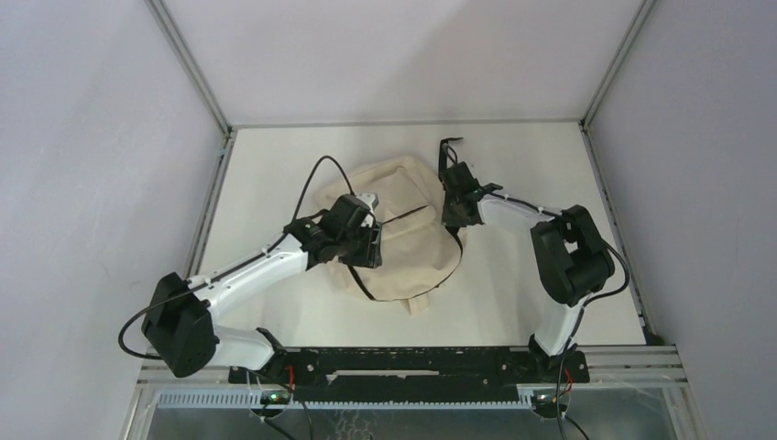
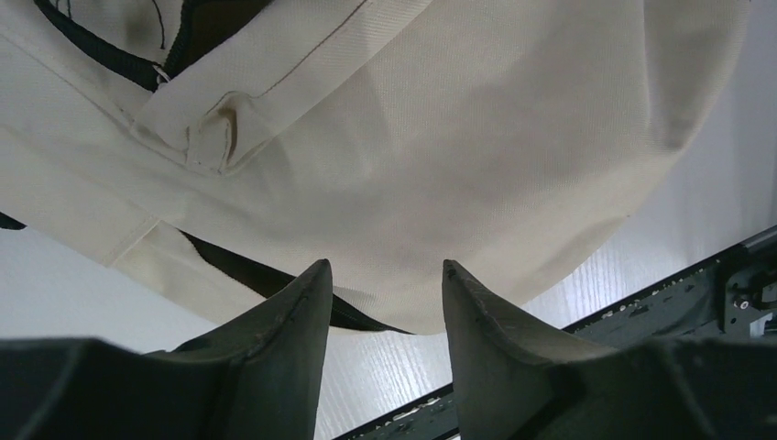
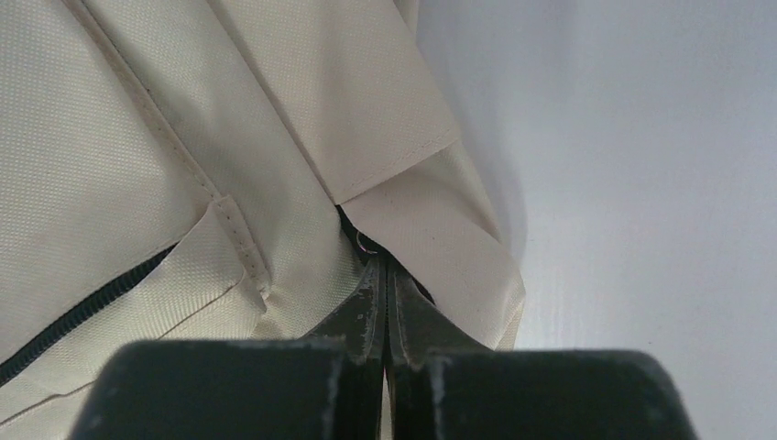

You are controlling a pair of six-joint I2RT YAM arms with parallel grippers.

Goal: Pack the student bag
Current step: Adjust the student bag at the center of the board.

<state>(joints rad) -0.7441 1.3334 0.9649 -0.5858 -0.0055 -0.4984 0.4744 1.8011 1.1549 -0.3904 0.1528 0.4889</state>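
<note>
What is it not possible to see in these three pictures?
- Inside of the student bag: all views, its own fabric hides it.
- What the right gripper pinches, if anything: right wrist view, bag fabric covers it.
- Bag's outline: both wrist views, cut by edges.

The counter is a pale white surface with a faint wood grain, edged by metal rails at its sides and far end. The student bag lies on it near the middle, slumped and creased, with a black strap trailing toward the far edge.
</note>
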